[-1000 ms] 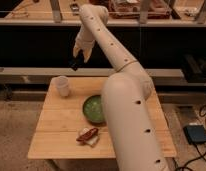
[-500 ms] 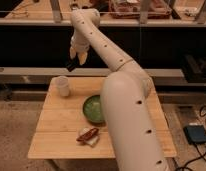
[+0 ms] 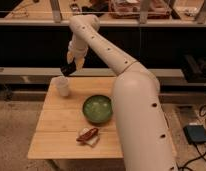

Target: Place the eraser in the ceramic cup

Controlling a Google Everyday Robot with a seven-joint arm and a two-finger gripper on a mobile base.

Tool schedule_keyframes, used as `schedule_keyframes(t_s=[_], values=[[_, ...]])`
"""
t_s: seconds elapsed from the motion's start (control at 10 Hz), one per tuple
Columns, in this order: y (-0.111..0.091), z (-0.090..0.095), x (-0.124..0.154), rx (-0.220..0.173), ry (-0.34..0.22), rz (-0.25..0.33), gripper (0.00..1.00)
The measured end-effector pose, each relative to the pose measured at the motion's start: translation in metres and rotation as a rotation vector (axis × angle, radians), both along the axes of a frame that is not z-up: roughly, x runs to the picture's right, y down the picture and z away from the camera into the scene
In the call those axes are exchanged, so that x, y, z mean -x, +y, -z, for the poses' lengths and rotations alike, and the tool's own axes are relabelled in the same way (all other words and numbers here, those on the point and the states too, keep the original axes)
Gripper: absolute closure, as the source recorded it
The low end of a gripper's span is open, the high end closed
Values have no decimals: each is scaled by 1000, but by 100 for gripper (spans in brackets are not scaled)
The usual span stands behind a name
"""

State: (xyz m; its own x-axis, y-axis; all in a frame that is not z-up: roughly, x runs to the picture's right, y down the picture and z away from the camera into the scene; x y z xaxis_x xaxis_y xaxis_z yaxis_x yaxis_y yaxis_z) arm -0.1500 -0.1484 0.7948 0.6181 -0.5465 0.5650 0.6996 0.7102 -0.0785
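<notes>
A: The fingers (image 3: 77, 60) are clamped on the eraser (image 3: 67, 69). It is a small black block that sticks out below them, angled toward the left.

B: And the gripper (image 3: 71, 65) itself?

A: It hangs in the air over the far left part of the wooden table (image 3: 61, 142). It is above the ceramic cup (image 3: 61, 86) and, as far as I can tell, a little to its right. The eraser is apart from the cup and not touching the rim.

B: So what could spoil it from here?

A: Mostly alignment. The cup's mouth is narrow, and the eraser does not look centred over it. Let go here and I'd expect the block to clip the right rim and skip onto the table. The cup stands near the far left corner, so a bounce could carry the eraser off the edge.

B: Anything else?

A: The eraser hangs tilted. If it goes in flat-side first, it may lodge across the mouth rather than drop inside. If the gripper comes down too low or off-line, a finger could knock the cup, which looks light enough to tip.

B: The green bowl (image 3: 85, 106)? The red-brown and white packet (image 3: 88, 135)?

A: Both are nearer and to the right, well apart from the cup. I doubt they interfere.
</notes>
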Motion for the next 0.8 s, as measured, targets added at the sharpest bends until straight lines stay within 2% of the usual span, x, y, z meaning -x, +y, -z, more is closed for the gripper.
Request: schedule_keyframes(t_s=[0.3,0.5,0.8], values=[[10,-1,16,-53,0,57,100],[17,-4,32,-65,-4,84,100],[46,-15,59,25,-34,75,100]])
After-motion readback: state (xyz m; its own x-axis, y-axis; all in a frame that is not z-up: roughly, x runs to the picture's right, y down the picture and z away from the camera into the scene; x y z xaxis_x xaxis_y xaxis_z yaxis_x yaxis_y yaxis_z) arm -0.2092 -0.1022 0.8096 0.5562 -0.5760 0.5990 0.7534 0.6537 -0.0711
